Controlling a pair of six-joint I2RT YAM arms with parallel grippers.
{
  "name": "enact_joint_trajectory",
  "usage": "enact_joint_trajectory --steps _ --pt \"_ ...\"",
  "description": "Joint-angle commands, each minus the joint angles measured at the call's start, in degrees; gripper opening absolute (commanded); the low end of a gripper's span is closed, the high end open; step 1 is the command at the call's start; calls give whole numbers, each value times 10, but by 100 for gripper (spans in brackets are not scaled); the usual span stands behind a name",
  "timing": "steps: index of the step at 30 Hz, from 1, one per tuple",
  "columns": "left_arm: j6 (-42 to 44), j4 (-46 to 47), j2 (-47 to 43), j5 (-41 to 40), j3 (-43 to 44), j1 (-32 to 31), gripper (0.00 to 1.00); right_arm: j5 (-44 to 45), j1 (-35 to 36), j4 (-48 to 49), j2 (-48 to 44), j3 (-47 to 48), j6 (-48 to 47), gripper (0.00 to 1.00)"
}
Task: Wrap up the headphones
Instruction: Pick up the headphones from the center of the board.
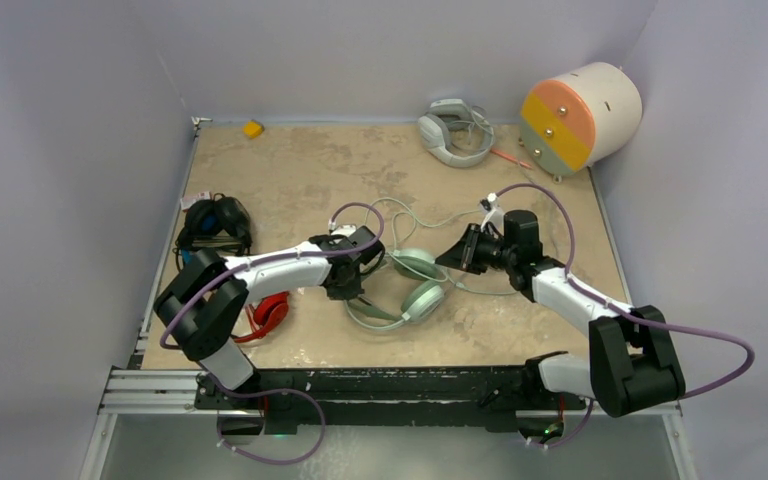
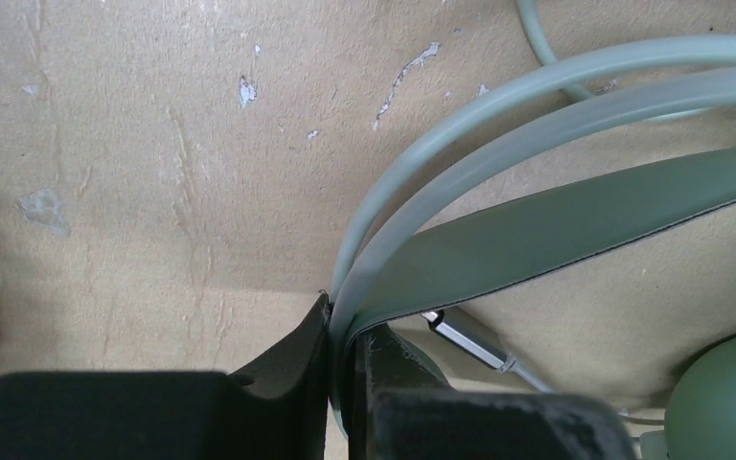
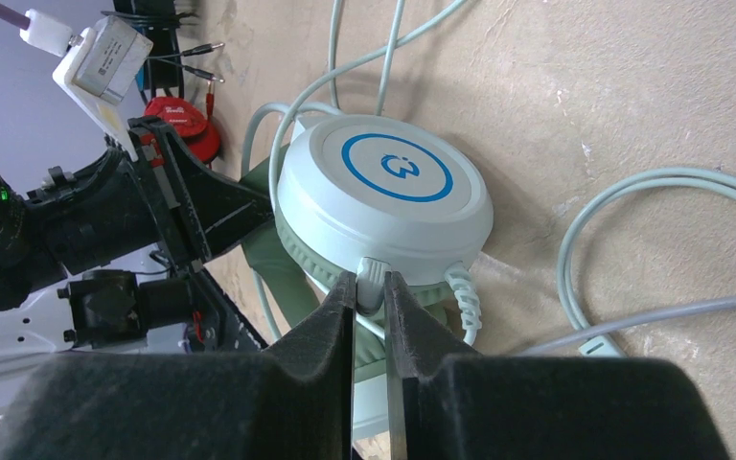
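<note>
The pale mint-green headset (image 1: 422, 299) lies mid-table, its thin cable (image 1: 408, 213) looping behind it. My left gripper (image 1: 352, 278) is shut on its headband (image 2: 556, 230), pinched between the fingertips (image 2: 299, 355); a silver jack plug (image 2: 470, 341) lies under the band. My right gripper (image 3: 371, 292) is shut on the mint cable at the rim of the white-capped ear cup (image 3: 383, 187); in the top view it (image 1: 446, 257) sits right of the cup. The black-and-blue headset (image 1: 215, 224) and the red-and-black headset (image 1: 266, 314) lie at the left.
A grey-white headset (image 1: 454, 131) with bundled cable lies at the back. A cream, orange and yellow drum (image 1: 580, 115) stands at the back right. A small yellow object (image 1: 252, 128) lies at the back left. Mint cable loops (image 3: 632, 192) lie right of the ear cup.
</note>
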Motion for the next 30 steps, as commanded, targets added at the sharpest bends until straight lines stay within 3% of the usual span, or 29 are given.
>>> enact_joint_trajectory --steps 1,5,13,19,25,30 --pt "-2 -11 8 -27 12 0 0 -6 -6 1 -15 -7 -2 3" --pt "5 -38 -25 -50 22 0 0 -11 -11 -23 -45 2 -8 8" --pt "44 -90 -136 -63 66 0 0 19 -12 -145 -152 62 -70 42" --pt "82 -140 -172 -63 114 33 0 73 -12 -225 -235 94 -97 59" --pt "125 -166 -260 -45 135 96 0 130 -12 -276 -282 105 -133 69" --pt "163 -201 -328 4 186 135 0 128 -12 -251 -326 80 -152 74"
